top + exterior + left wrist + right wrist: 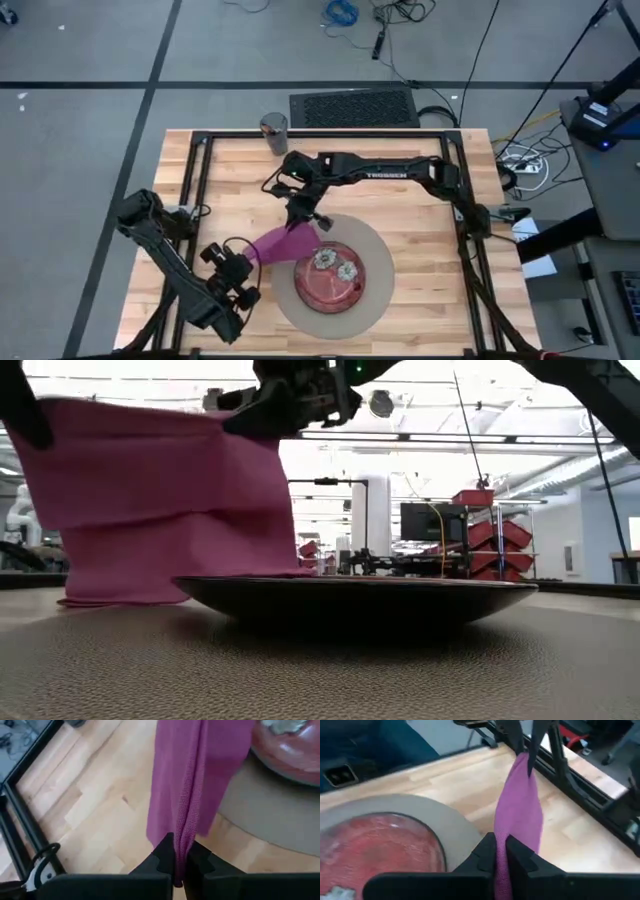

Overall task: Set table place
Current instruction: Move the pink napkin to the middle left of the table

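Both arms share one magenta cloth napkin [280, 243], held in the air between them just beside the round beige mat [378, 262]. The left gripper [181, 854] has its fingers clamped on one edge of the cloth, and the right gripper [501, 846] pinches the opposite edge the same way, so the fabric hangs in loose folds between them. In the low view it drapes like a curtain, with its lower hem resting on or just above the desk [440, 290] next to the plate's rim.

Held from two ends like this, the napkin can probably be laid flat or folded neatly rather than dropped in a heap. Its spot to the side of the mat looks chosen because a place setting wants the napkin beside the plate, not on it.

The dark red plate [322, 290] sits in the middle of the mat and carries two small pale items whose nature is hard to make out. A grey cup [274, 128] stands at the far edge of the desk, well apart from the mat and seemingly not yet brought into the setting
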